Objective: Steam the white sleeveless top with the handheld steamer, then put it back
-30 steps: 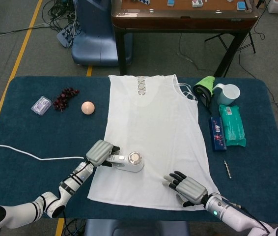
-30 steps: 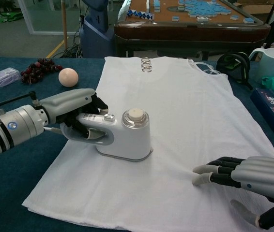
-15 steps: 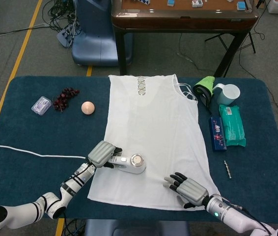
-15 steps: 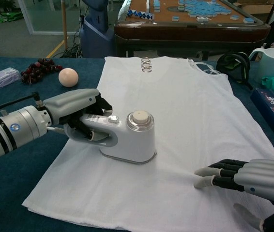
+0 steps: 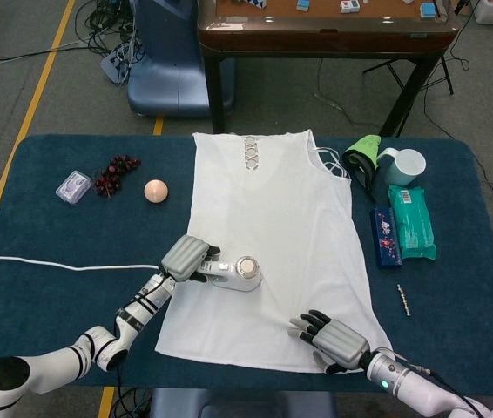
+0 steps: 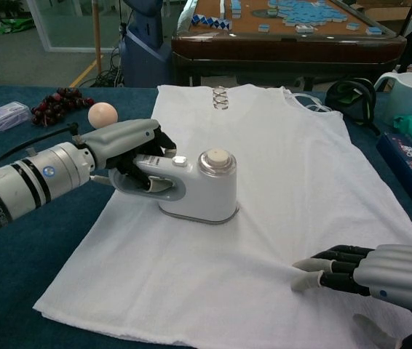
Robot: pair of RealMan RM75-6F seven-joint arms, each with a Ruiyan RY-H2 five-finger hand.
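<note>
Left robot hand (image 6: 129, 149), gripping the steamer (image 6: 202, 185), has slid it up the top (image 5: 273, 226); right robot hand (image 6: 381, 273) rests released.

The table (image 5: 46, 296), covered in dark blue cloth, is carrying everything. The white sleeveless top (image 5: 273, 226) is lying flat on it, under both hands. Beyond the left hand (image 5: 190, 259), a peach-coloured ball (image 5: 155, 191), a bunch of dark grapes (image 5: 116, 173) and a small clear box (image 5: 73, 187) are sitting. A white cable (image 5: 55, 266) is lying just beside this hand. Beyond the right hand (image 5: 338, 340), a green packet (image 5: 410, 222), a dark blue box (image 5: 386, 236), a white mug (image 5: 403, 165), black and green headphones (image 5: 361, 157) and a small metal rod (image 5: 403, 300) are resting.
</note>
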